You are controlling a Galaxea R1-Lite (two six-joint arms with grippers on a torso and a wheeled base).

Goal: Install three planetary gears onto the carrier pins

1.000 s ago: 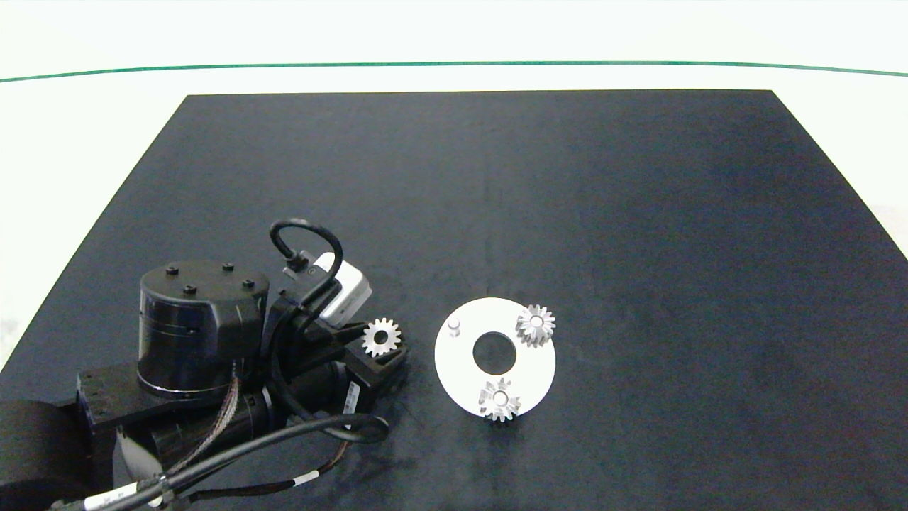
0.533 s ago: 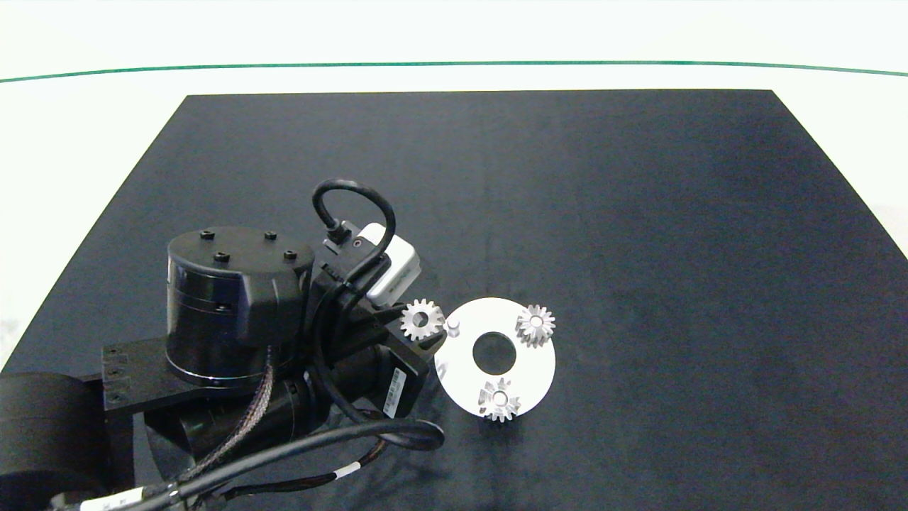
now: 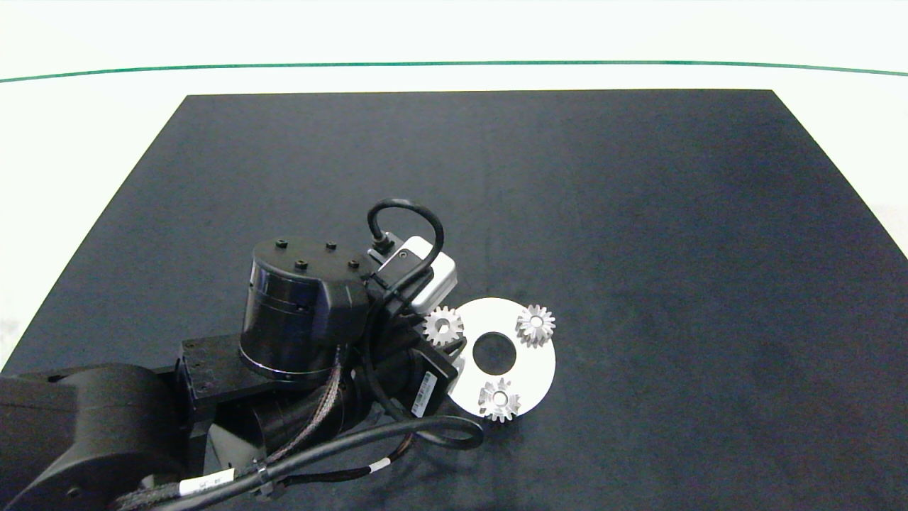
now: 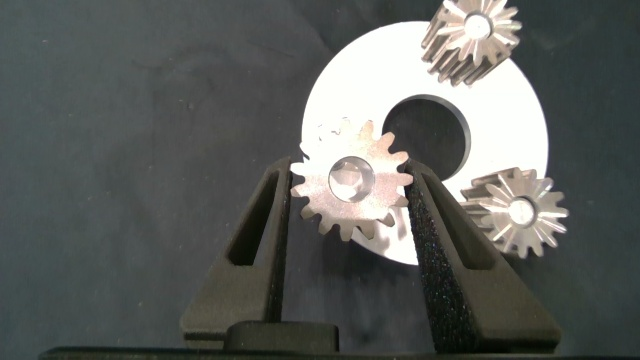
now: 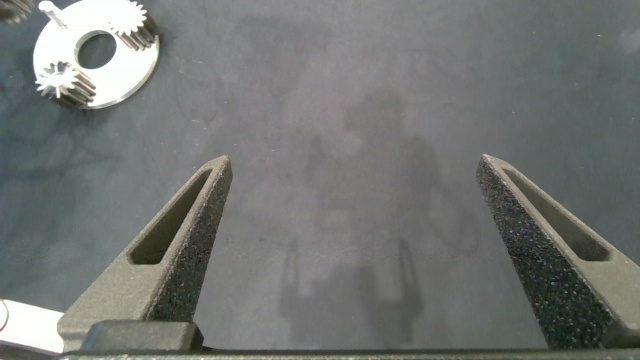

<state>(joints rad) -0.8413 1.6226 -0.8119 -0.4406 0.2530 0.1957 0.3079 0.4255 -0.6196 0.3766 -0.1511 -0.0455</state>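
You have two gears already seated on the disc: one at its far right and one at its near edge, each with a pin end showing in its bore. The third gear is the only one left, and it is not yet on: your left gripper is clamped on it, a pad pressed on each flank, holding it flat above the disc's left rim. In the left wrist view you can see a flat pale face through its bore, probably the last pin, though you cannot be sure; it looks close to lined up, so what remains is lowering the gear and letting go. Compared with a second ago, the left arm has carried the gear rightward from clear of the disc over the mat to over the rim, and the free pin, plain then, is now covered by the gear. The disc and seated gears have not shifted. Your right gripper hangs wide open over bare mat, well apart from the disc
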